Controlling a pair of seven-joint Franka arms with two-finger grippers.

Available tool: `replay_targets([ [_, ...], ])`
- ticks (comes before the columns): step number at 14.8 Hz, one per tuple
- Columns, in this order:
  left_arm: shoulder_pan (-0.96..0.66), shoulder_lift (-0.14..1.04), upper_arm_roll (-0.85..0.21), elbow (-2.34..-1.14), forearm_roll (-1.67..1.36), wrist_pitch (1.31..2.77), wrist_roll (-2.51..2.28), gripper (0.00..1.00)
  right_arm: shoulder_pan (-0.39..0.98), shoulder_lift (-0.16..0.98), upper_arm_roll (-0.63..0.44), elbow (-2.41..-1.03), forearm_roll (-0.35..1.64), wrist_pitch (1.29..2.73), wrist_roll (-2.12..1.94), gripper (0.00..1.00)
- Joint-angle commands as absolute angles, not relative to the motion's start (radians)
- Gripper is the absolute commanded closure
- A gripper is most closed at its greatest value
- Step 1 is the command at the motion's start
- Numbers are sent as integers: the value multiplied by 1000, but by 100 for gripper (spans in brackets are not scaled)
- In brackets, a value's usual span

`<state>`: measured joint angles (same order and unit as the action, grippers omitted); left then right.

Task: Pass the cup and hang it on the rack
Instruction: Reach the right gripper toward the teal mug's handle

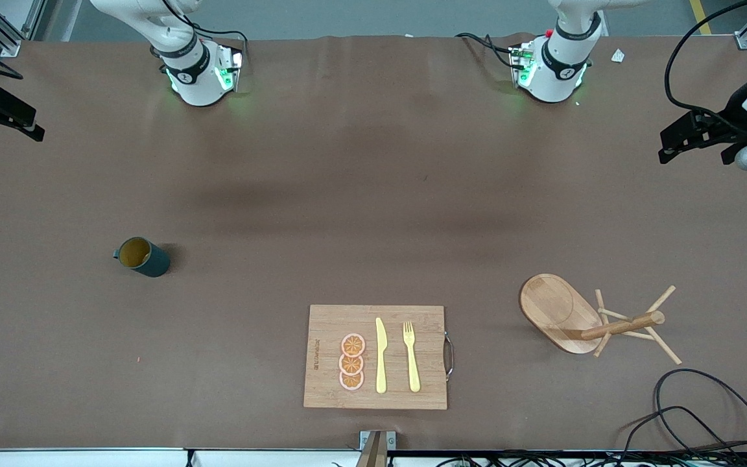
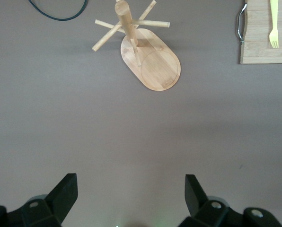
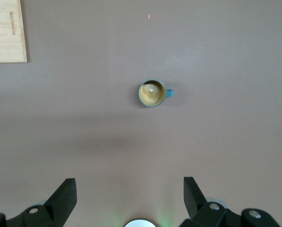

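Note:
The dark teal cup (image 1: pixel 143 257) with a yellow inside stands upright on the brown table toward the right arm's end. It also shows in the right wrist view (image 3: pixel 152 93), small and well below the camera. The wooden rack (image 1: pixel 552 308) stands toward the left arm's end, and its oval base shows in the left wrist view (image 2: pixel 157 64) with pegs on its post. My right gripper (image 1: pixel 31 124) is open and empty, high over the table's edge at the right arm's end, also seen in its wrist view (image 3: pixel 130 189). My left gripper (image 1: pixel 668 148) is open and empty, high over the left arm's end, also seen in its wrist view (image 2: pixel 131 189).
A bamboo cutting board (image 1: pixel 328 363) lies near the front edge between cup and rack. It carries a yellow knife (image 1: pixel 380 357), a yellow fork (image 1: pixel 411 357) and orange slices (image 1: pixel 352 362). A black cable (image 1: pixel 704 415) loops on the table nearer the front camera than the rack.

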<state>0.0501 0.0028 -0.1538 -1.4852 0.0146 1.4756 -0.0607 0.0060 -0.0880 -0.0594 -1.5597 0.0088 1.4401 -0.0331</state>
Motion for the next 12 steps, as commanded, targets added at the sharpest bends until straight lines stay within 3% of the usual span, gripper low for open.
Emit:
replay_targets([
  [1, 46, 2, -161, -1467, 76, 1463, -51, 0, -21, -19, -52, -1548, 8, 1480, -40, 0],
  [8, 52, 6, -161, -1457, 32, 1466, -51, 0, -20, 147, -58, -1562, -2, 1586, -75, 0],
  [12, 52, 5, -158, -1462, 12, 1471, -51, 0, -23, 179, -58, -1623, -2, 1695, -127, 0],
])
